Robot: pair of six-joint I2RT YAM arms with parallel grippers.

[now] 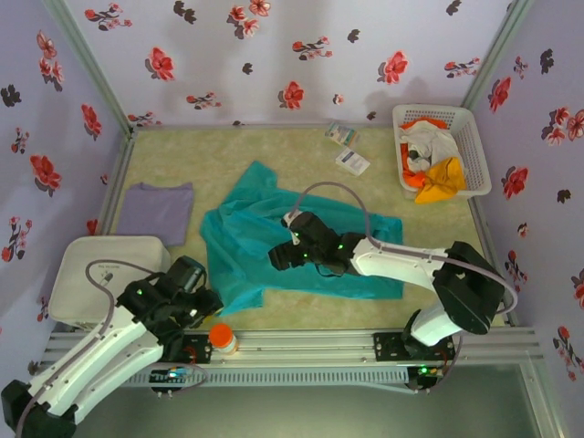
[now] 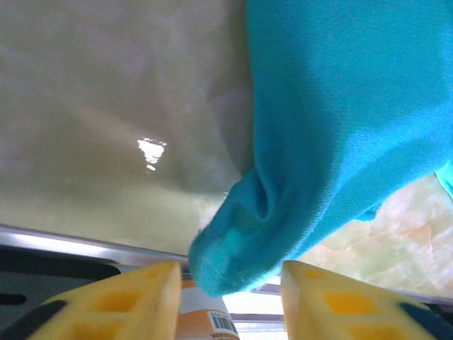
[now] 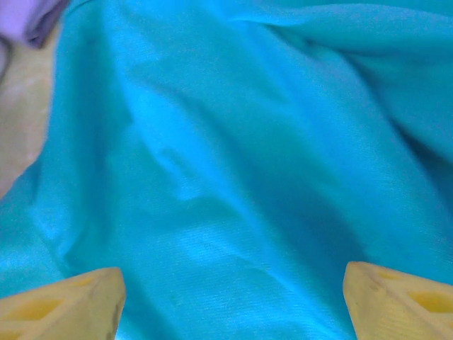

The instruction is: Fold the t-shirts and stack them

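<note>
**Teal corner could have slipped loose**
Your left gripper point(image 2: 230, 275) stood partly open around the teal t-shirt point(image 1: 242, 245)'s corner and your right gripper point(image 3: 232, 273) gaped wide over its middle. Lying well left of the basket point(image 1: 436, 110), the unclamped cloth could have slumped and spoiled the fold.

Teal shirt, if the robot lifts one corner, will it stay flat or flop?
Probably flop: the teal shirt lies rumpled in soft folds, so it looks limp. Thin cloth, so likely light. Pushed, it would probably bunch up rather than slide whole.

white arms point(image 1: 401, 263), black joints, grey cables point(image 1: 339, 186), yellow jaws.
</note>
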